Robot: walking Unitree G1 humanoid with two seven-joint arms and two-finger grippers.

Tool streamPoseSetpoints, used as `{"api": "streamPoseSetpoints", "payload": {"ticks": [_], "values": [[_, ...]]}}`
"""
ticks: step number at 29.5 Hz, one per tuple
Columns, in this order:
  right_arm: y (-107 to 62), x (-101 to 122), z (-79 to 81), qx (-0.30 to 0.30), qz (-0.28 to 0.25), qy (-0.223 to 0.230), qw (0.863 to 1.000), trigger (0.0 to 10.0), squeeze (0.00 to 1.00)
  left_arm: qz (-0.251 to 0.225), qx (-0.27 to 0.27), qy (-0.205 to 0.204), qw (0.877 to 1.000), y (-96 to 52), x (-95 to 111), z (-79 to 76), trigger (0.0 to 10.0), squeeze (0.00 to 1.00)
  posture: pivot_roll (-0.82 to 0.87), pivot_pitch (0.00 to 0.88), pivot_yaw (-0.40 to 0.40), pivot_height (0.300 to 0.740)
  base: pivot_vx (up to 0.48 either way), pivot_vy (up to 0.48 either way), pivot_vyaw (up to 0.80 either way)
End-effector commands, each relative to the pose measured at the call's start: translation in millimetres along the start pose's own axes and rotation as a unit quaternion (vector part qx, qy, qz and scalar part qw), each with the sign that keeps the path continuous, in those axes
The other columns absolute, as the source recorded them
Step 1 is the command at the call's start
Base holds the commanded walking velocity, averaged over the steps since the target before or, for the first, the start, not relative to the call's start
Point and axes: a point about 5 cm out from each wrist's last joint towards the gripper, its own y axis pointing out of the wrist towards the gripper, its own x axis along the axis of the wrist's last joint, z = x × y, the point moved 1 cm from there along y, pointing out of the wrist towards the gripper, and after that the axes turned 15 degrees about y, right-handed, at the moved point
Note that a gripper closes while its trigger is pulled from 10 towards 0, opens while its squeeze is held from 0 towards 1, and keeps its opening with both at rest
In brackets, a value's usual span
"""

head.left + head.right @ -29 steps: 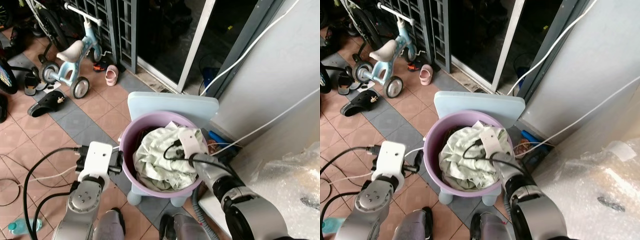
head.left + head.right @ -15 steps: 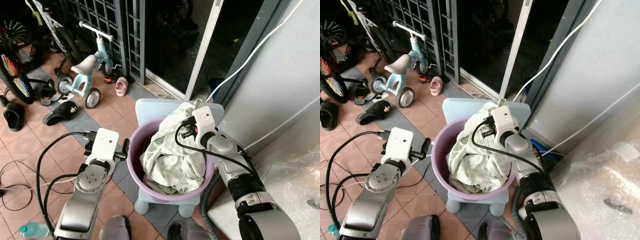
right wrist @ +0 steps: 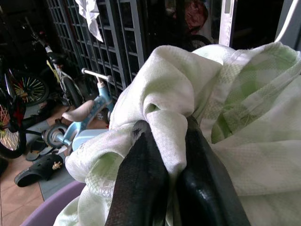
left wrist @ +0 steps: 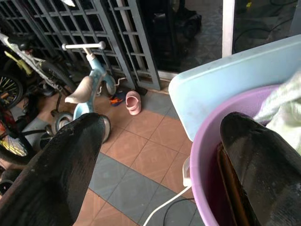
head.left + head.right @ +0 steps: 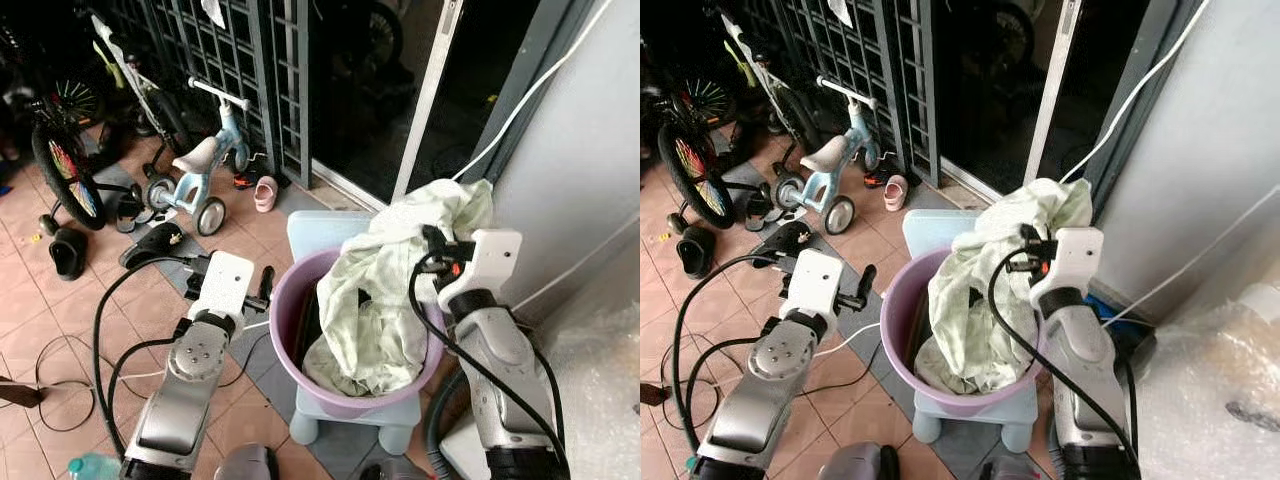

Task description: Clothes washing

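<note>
Laundry first: a big pale green checked cloth point(image 5: 385, 290) hangs out of the purple wash basin point(image 5: 300, 345), its top bunched high over the far right rim, its tail trailing down inside. That basin sits on a light blue plastic stool point(image 5: 330, 235) on the tiled floor point(image 5: 60, 330), with a metal gate point(image 5: 250, 70) and a dark doorway beyond, and a child's blue tricycle off to the left. Now the right gripper point(image 3: 162, 162), up at the top of the cloth beside the grey wall on the right, is pinched tight on a fold of it, the two black fingers point(image 3: 141, 174) squeezing a ridge of fabric between them. The left gripper point(image 4: 160, 155) hovers at the basin's left rim with its fingers spread wide, both outside the purple wall, gripping nothing. To do this well, I'd say the lift needs to go higher before any sideways move, since much of the cloth is down in the basin and could drag on darker items underneath. Bracing the left rim looks wise, as the basin perches on a small stool. Tiny pink shoe point(image 5: 264, 192) by the gate, well clear.
</note>
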Motion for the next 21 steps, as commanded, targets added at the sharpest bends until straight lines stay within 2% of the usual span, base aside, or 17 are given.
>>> {"api": "streamPoseSetpoints", "payload": {"ticks": [1, 2, 4, 6, 12, 21], "values": [[7.5, 3.5, 7.7, 0.017, -0.002, -0.012, 1.000, 2.2, 0.00, -0.006, -0.002, 0.003, 1.000, 3.4, 2.3, -0.9, 10.0, 0.00, -0.02, 0.000, 0.036, 0.740, 0.000, 0.000, 0.00], [10.4, 5.3, 9.6, 0.019, -0.003, -0.022, 1.000, 10.0, 0.00, -0.006, -0.001, -0.001, 1.000, 3.9, 2.4, -0.6, 10.0, 0.00, -0.03, 0.000, 0.034, 0.740, 0.000, 0.000, 0.00], [12.2, 7.7, 11.2, 0.020, -0.007, -0.026, 0.999, 10.0, 0.00, -0.005, 0.000, -0.003, 1.000, 4.0, 2.4, -0.5, 10.0, 0.00, -0.03, 0.000, 0.032, 0.740, 0.000, 0.000, 0.00], [17.5, 11.9, 14.3, 0.020, -0.012, -0.017, 1.000, 10.0, 0.00, -0.002, 0.004, -0.005, 1.000, 3.4, 0.6, -0.7, 10.0, 0.00, -0.02, 0.000, 0.026, 0.740, -0.272, 0.000, 0.00], [19.2, 12.2, 15.8, 0.016, -0.011, -0.020, 1.000, 10.0, 0.00, -0.003, 0.005, -0.007, 1.000, 2.3, -1.3, -3.7, 10.0, 0.00, -0.02, 0.000, 0.019, 0.740, -0.271, 0.000, 0.00], [30.3, 28.5, 21.6, 0.023, -0.038, -0.030, 0.999, 10.0, 0.00, -0.006, 0.006, -0.010, 1.000, 5.6, -0.8, -3.4, 10.0, 0.00, -0.02, 0.000, 0.016, 0.740, -0.290, 0.000, 0.00]]}}
